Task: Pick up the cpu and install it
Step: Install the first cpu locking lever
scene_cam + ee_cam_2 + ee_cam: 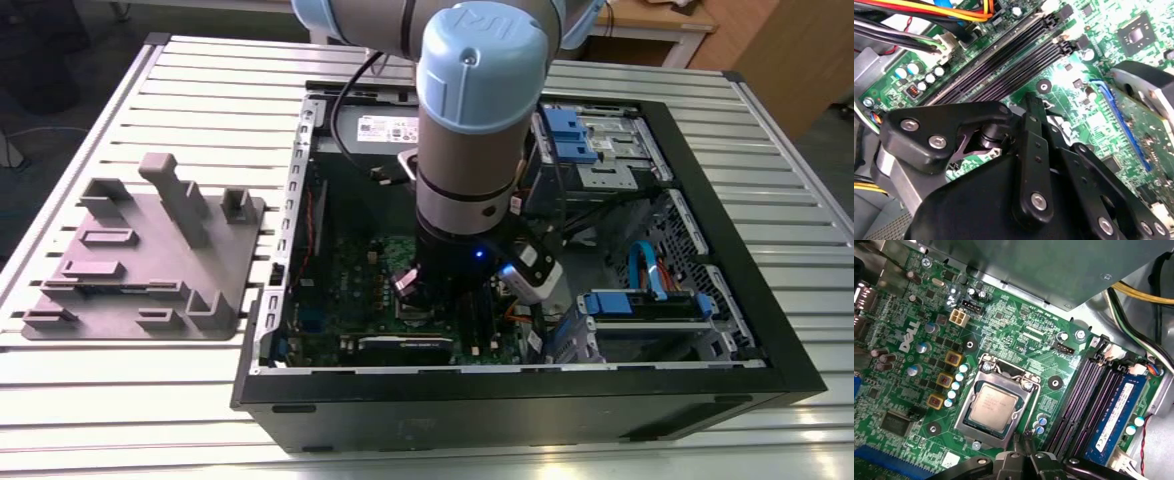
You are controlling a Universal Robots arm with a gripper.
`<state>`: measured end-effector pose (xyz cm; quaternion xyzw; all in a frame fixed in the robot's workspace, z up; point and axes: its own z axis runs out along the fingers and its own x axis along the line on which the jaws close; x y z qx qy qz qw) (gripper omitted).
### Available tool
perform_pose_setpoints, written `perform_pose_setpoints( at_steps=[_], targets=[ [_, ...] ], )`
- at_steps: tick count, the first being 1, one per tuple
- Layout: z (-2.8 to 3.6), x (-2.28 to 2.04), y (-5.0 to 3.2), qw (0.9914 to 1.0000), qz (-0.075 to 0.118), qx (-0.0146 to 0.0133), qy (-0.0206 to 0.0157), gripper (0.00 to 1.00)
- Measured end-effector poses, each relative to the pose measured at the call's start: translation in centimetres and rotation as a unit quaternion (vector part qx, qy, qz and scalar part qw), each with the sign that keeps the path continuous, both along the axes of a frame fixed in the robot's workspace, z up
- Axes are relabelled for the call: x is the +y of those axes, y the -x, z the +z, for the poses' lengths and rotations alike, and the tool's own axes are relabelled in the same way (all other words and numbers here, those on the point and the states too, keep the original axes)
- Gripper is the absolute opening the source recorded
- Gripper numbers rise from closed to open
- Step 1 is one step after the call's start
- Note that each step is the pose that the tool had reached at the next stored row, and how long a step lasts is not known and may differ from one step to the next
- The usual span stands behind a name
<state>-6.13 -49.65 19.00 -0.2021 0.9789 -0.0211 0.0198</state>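
**Silver-grey cpu (994, 407) lies flat inside the socket frame (966, 426), with the gripper (1025, 442) pinched shut at the frame's rim**

Everything here is placed from the socket frame outward. The slatted metal table (120, 420) carries the whole job. On it, around the frame, lies the black computer case (534, 412). It is on its side with the open face up, which I judge is so that the arm (467, 130) can reach straight down at the frame, not in from the side. That arm stands upright directly over the frame.

Well apart from the frame, outside the case toward the exterior view's left, is the grey plastic fixture (147, 250). It probably serves as a parts stand, and I see no chip on it.

The green motherboard (1019, 330) bears the frame, and the black memory slots (1081, 400) run just beside it.

In the first wrist view the gripper's fingertips are drawn together with nothing between them — the tips are over the frame's rim on the side nearest the memory slots. I cannot tell whether they touch the frame.

Within the frame, the cpu sits square to the opening and level, its metal top facing up. That reads as a chip already dropped into place (seating pressure and latch I cannot judge).
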Motion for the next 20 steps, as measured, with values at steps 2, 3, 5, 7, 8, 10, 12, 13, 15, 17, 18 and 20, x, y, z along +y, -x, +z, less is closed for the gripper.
perform_pose_setpoints(
  at_steps=[2,3,5,7,8,10,12,13,15,17,18,20],
  targets=[
    [-0.06,-0.04,0.01,0.99997,0.0,-0.002,-0.0071,0.1],
    [-0.05,-0.05,0.02,0.99994,0.0,-0.0025,-0.0106,0.1],
    [-0.05,-0.06,0.03,0.99988,0.0,-0.0028,-0.0151,0.1],
    [-0.04,-0.08,0.05,0.99983,0.0,-0.0028,-0.0183,0.1],
    [0.0,-0.09,0.05,0.9998,0.0,-0.0028,-0.0199,0.1],
    [0.16,-0.1,0.05,0.99975,0.0,-0.0028,-0.0222,0.1],
    [0.24,-0.13,0.05,0.99971,0.0,-0.0029,-0.0237,0.1],
    [0.24,-0.18,0.05,0.9997,0.0,-0.003,-0.0242,0.1],
    [0.27,-0.29,0.05,0.99971,0.0,-0.0028,-0.0241,0.1],
    [0.26,-0.44,0.06,0.99969,0.0,-0.0029,-0.0248,0.1],
    [0.26,-0.56,0.06,0.99966,0.0,-0.0031,-0.0259,0.1],
    [0.26,-0.85,0.09,0.99963,0.0,-0.0033,-0.0271,0.1]
  ],
)
